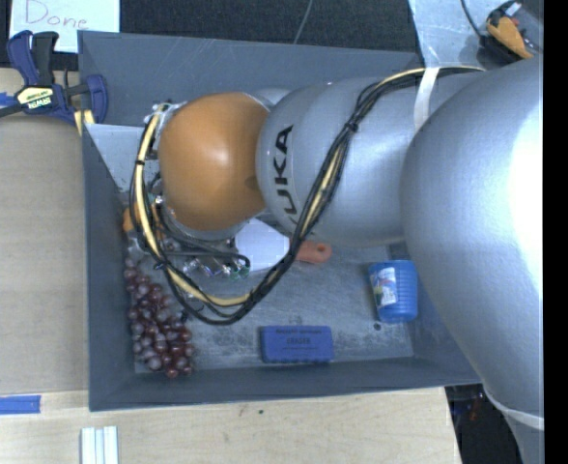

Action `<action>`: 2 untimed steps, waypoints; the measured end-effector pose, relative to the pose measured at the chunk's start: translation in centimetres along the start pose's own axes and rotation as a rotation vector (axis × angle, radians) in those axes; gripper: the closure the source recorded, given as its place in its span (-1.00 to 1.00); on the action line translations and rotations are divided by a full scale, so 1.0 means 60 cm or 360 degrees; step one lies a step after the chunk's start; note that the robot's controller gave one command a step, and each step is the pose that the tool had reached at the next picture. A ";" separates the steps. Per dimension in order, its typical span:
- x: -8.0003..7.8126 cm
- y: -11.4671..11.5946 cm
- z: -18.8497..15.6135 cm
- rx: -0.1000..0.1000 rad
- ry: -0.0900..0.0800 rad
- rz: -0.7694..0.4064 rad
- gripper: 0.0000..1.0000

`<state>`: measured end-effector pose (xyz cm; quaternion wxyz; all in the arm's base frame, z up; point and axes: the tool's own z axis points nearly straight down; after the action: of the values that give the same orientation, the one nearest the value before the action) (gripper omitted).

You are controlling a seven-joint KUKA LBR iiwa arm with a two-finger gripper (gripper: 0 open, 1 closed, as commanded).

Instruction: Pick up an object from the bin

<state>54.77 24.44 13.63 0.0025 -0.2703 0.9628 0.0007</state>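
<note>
Gripper (205, 259) low near bin's (265, 380) left wall, beside dark red grape bunch (156, 322); spread or pressed together, cannot tell. Grapes likely light, bumpy, squishy; grab across middle.

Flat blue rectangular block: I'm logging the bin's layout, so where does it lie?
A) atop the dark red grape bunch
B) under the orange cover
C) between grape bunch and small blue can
C: the flat blue rectangular block lies right of the dark red grape bunch and left of the small blue can.

Dark red grapes (156, 319), blue block (296, 344), blue-and-white can (394, 291), orange piece (314, 252), grey bin (104, 298)
</note>
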 end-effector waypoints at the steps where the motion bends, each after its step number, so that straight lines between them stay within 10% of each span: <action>1: 0.077 0.046 0.060 -0.0004 0.0013 -0.0781 -1.00; 2: 0.105 0.025 0.109 0.0000 -0.0003 -0.1136 -1.00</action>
<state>48.64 22.45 7.03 0.0036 -0.5896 0.8077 -0.0001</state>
